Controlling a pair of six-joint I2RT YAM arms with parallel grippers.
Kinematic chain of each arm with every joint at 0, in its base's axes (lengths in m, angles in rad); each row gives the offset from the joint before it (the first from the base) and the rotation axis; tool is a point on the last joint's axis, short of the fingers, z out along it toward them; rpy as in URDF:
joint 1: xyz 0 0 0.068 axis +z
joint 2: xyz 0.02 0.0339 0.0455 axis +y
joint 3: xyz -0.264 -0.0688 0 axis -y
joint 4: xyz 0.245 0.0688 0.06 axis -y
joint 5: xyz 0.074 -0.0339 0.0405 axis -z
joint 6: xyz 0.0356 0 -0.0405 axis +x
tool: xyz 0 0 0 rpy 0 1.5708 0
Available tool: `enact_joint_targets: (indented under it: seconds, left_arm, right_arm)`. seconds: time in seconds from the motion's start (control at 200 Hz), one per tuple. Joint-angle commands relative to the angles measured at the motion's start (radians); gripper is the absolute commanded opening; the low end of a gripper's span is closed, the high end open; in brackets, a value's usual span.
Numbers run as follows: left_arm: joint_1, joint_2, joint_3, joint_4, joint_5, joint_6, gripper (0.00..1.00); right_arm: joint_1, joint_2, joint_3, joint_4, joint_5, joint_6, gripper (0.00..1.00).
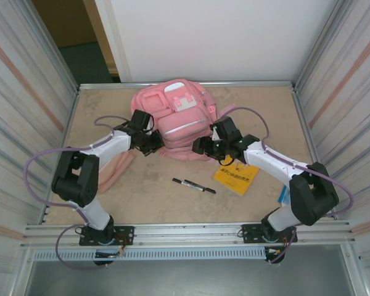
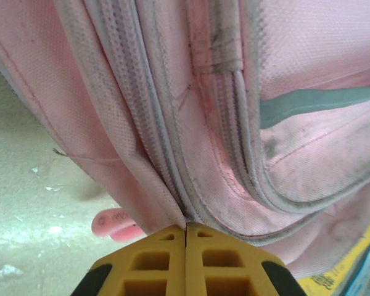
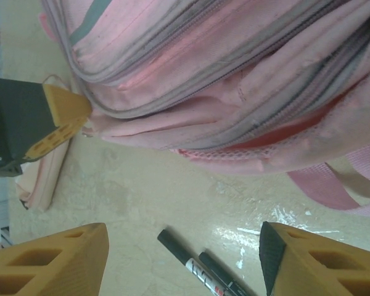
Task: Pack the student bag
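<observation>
Left gripper (image 2: 186, 231) sits closed tight on the left seam of the student bag (image 1: 176, 114), which lies at the middle of the table's (image 1: 111, 197) far edge, soft, limp, likely light, best pinched along a seam, while right gripper (image 3: 184, 237) gapes wide, empty, by its near right corner.

Right fingers (image 3: 49, 259) stand apart, two black markers (image 3: 186, 260) between them, student bag (image 3: 203, 74) beyond.

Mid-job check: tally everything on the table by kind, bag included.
Student bag: 1
Black markers: 2
Yellow book: 1
Pink pouch: 1
Blue item, mostly hidden: 1
Total: 6
</observation>
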Motion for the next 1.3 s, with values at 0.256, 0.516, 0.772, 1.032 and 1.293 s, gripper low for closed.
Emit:
enact_joint_targets:
  seconds: [0.256, 0.516, 0.772, 1.032, 1.293]
  left_arm:
    - [-0.023, -0.191, 0.050, -0.014, 0.076, -0.074, 0.00]
    - [-0.045, -0.211, 0.050, -0.002, 0.103, -0.082, 0.00]
    - [-0.102, -0.193, 0.049, 0.023, 0.105, -0.087, 0.00]
    - [-0.103, -0.184, 0.041, 0.067, 0.153, -0.107, 0.00]
    - [-0.103, -0.270, -0.029, 0.113, 0.239, 0.043, 0.00]
  right_arm:
    - [0.119, -0.069, 0.164, -0.209, -0.066, -1.001, 0.74]
    - [0.079, -0.058, 0.135, -0.072, -0.062, -1.416, 0.74]
    - [0.036, 0.117, 0.214, -0.120, -0.157, -1.473, 0.67]
    - [0.026, 0.171, 0.216, -0.098, -0.147, -1.425, 0.37]
    - [-0.028, 0.135, 0.234, -0.117, -0.231, -1.407, 0.00]
